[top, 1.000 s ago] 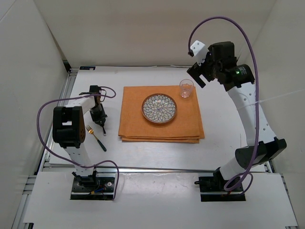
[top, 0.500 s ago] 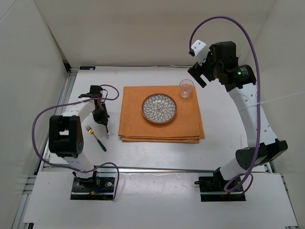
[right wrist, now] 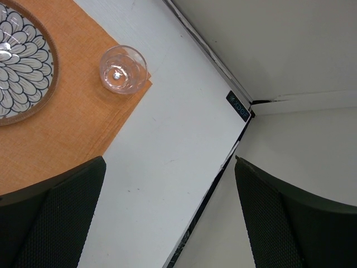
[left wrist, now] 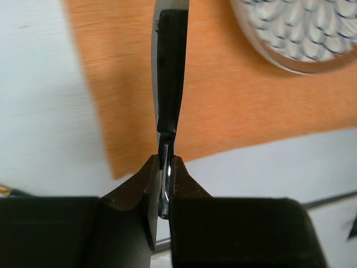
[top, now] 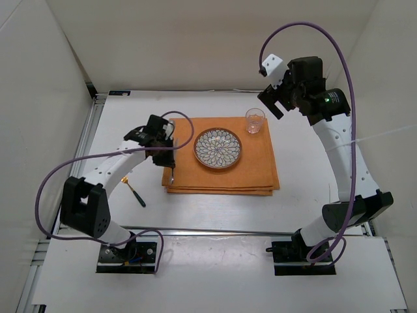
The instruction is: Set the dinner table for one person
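light: pouring down bright and even from overhead | shadows: lying soft and faint along the dinner table's (top: 215, 208) left edge | blur: smearing the plate (left wrist: 290, 33) in the left wrist view

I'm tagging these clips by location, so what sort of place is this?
Probably a robot lab cell: white walls enclose the table, with the left arm and right arm bolted on.

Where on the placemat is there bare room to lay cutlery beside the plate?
Right of the plate, the placemat is bare out to its right edge, nearer than the glass. The near strip is bare too. The left strip is crowded: the left gripper hangs there, shut on a silver knife.
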You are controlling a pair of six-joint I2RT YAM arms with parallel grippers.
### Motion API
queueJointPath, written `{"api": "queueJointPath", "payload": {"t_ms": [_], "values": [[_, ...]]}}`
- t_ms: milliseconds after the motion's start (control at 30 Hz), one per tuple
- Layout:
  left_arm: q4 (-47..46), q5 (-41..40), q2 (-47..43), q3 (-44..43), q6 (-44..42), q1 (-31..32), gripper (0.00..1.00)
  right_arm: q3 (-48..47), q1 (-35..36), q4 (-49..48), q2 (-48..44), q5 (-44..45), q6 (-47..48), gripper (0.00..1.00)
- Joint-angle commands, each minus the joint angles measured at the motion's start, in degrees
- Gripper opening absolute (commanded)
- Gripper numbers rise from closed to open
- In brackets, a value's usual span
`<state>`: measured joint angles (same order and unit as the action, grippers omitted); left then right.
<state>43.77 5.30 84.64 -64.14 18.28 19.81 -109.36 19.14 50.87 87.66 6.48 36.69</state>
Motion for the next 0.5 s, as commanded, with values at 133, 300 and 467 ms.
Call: {"api": "queueJointPath", "payload": {"t_ms": [133, 300, 467], "values": [[-0.9, 5.7, 8.7, -16.5, 5.5, 12.0, 0.10, -0.1, -1.6, -5.6, -2.8, 5.3, 0.7, 1.00], [-0.4, 8.1, 16.3, -26.1, 11.5, 19.7, 0.10, 2.7, -3.3, -6.7, -4.8, 5.8, 0.7, 1.00], [-0.4, 9.3, 25.5, -35.4, 18.7, 24.5, 0.10, 2.7, -3.9, -7.2, -5.4, 6.3, 1.2, 1.00]]}}
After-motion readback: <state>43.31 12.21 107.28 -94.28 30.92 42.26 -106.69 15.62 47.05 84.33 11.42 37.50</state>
